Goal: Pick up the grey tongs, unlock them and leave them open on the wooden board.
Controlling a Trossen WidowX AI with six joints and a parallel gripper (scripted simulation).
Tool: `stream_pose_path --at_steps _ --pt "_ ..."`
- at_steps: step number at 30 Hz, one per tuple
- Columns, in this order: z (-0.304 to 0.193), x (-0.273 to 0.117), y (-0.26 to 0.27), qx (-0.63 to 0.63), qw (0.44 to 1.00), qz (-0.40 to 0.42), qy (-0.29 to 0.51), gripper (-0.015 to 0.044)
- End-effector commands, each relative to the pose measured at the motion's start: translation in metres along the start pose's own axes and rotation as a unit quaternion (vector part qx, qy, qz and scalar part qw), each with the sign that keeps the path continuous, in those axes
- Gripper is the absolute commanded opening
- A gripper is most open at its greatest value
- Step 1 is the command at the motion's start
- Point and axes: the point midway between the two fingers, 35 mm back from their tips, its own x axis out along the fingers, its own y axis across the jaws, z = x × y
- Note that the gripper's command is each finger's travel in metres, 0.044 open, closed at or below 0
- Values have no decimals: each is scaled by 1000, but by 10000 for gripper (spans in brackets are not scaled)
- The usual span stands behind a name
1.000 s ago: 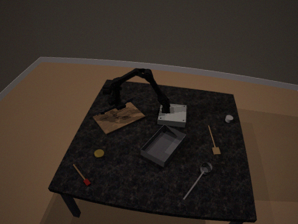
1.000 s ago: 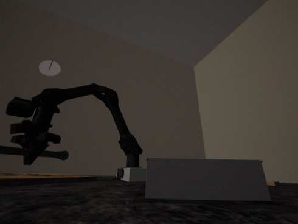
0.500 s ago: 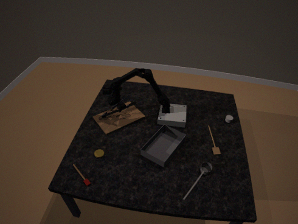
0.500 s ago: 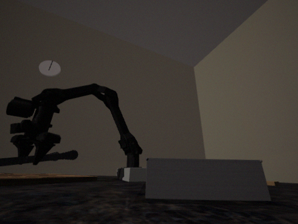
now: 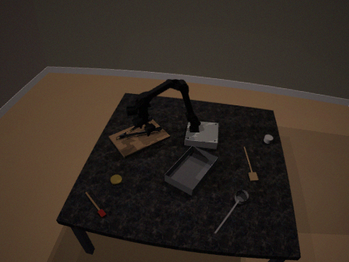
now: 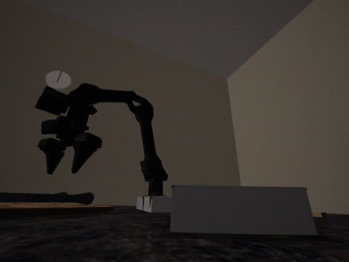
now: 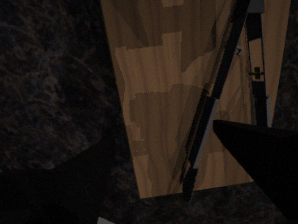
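The grey tongs (image 5: 132,134) (image 6: 35,197) (image 7: 204,131) lie on the wooden board (image 5: 129,147) (image 6: 89,208) (image 7: 155,175). In the wrist view their two arms stand apart in a narrow V that converges at the top right; one arm's end reaches the board's near edge. My gripper (image 5: 149,131) (image 6: 62,173) (image 7: 164,132) is open and empty, fingers pointing down. In the exterior view its fingertips are clearly above the tongs, apart from them. In the wrist view the right finger hides part of the tongs' right side. The roasting tin (image 5: 179,184) (image 6: 242,210) holds no tongs.
The white base block (image 5: 210,133) (image 6: 160,204) stands behind the tin. A yellow disc (image 5: 116,179) and a red-headed spatula (image 5: 102,213) lie front left. A ladle (image 5: 226,216), a wooden spatula (image 5: 253,176) and a white cup (image 5: 268,139) are on the right.
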Motion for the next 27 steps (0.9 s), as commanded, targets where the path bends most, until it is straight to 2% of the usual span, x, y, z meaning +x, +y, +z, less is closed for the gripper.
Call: stream_pose_path --at_steps 1,6,13,27 --pt "-10 -15 35 3 1000 0 1 440" --pt "-9 -17 35 3 1000 0 1 440" --pt "-9 -64 34 -6 1000 0 -6 440" --pt "-9 -65 34 -6 1000 0 -6 440"
